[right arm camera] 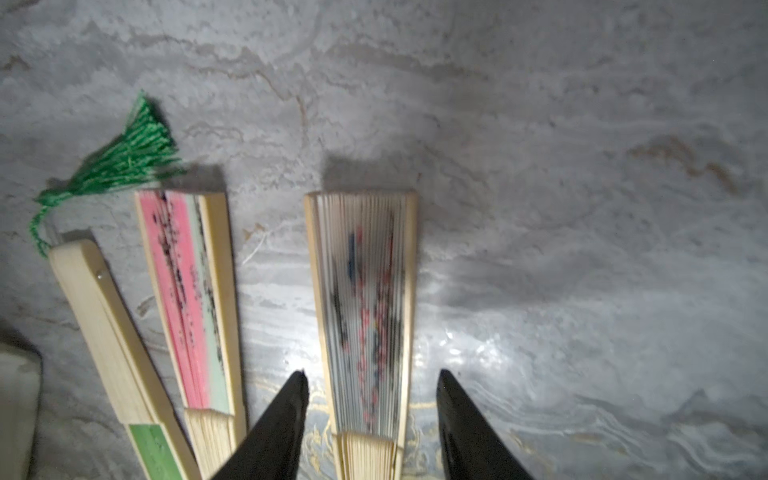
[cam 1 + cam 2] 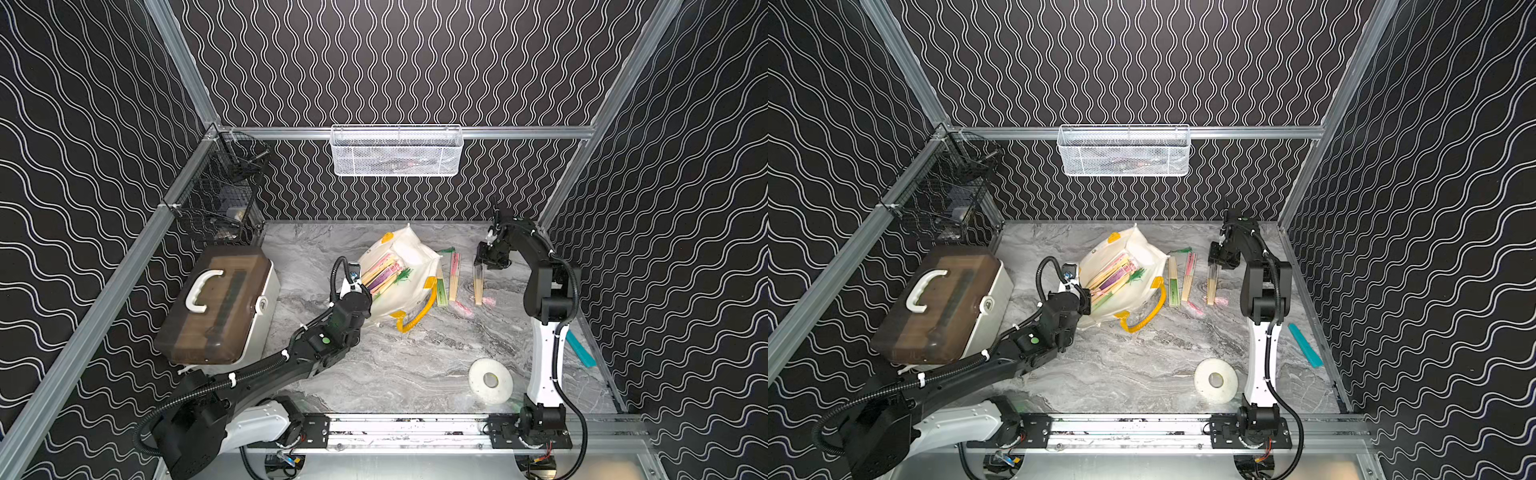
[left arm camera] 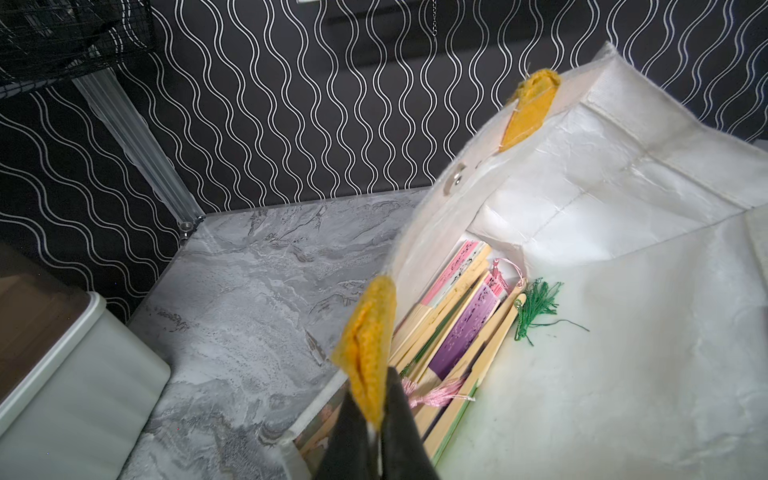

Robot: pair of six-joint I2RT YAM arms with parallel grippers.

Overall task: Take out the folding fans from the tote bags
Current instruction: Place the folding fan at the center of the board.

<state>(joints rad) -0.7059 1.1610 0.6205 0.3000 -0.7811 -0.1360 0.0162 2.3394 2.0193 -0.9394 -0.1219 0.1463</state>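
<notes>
A: Ink-printed fan (image 1: 361,316) flat on the table (image 2: 415,365), right gripper (image 1: 372,374) spread wide astride it, no contact. Reads as a set-down wrapping up.

B: Best lifted straight up, then; no sideways drag with the pink fan (image 1: 187,299) and green-tasselled fan (image 1: 112,332) just beside.

A: Left gripper (image 3: 376,419) clamped on the yellow patch (image 3: 370,340), propping open the mouth of the tote bag (image 3: 623,374).

B: Worth keeping that pinch firm. Inside: a bundle of fans (image 3: 457,324), pink, purple, one green tassel, crowded along one wall.

A: Plenty left to pull, at a guess. Brown-lidded box (image 2: 216,303) shut, contents hidden. White mesh basket (image 2: 397,151) on the back rail, something dark inside, too small to tell.
</notes>
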